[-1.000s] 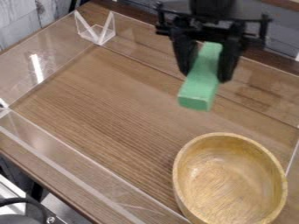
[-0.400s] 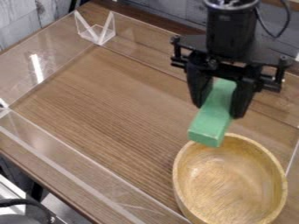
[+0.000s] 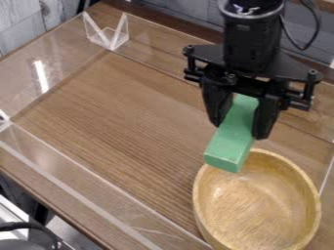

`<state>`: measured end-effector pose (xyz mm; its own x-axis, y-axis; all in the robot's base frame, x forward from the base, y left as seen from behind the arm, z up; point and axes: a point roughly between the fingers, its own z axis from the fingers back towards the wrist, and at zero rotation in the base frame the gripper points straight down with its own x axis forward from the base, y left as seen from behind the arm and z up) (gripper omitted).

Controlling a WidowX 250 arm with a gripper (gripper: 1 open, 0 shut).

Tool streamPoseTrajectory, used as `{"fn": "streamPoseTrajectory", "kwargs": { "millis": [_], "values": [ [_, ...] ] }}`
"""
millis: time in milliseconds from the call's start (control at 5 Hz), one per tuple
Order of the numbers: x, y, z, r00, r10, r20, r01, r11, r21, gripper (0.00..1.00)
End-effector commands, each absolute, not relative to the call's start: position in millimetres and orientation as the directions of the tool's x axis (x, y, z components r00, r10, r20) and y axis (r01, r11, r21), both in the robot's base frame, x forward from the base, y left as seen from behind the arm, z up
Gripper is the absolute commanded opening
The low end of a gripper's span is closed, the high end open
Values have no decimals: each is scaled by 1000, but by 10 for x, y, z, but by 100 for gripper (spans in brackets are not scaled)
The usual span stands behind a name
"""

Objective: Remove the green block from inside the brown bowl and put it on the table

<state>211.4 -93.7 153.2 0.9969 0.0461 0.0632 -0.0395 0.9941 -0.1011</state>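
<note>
My black gripper [image 3: 244,109] hangs over the table's right half, shut on the green block [image 3: 231,142]. The block is a bright green bar held by its upper end, hanging lengthwise and tilted, its lower end just above the far-left rim of the brown bowl [image 3: 307,181]. The bowl is a wide, shallow wooden dish at the front right, with nothing inside it. The table [image 3: 124,117] is brown wood grain running to the left of the bowl.
Low clear plastic walls [image 3: 78,186] edge the tabletop at the front and left. A small clear folded stand [image 3: 105,32] sits at the back left corner. Cables trail behind the arm at the back right.
The gripper came forward and down with the green block, from the table's back toward the bowl's rim. In the last moments it shifted slightly left. Its jaws stayed shut on the block.
</note>
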Motion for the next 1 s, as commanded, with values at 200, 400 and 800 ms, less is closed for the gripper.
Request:
{"fn": "streamPoseTrajectory", "kwargs": {
  "millis": [200,400,800],
  "values": [
    [2069,-940,1674,992,42,118,-28,993,-117,0],
    [2049,-932,1689,992,42,123,-27,993,-118,0],
    [2036,-879,1770,991,30,128,-14,993,-120,0]
  ]
}}
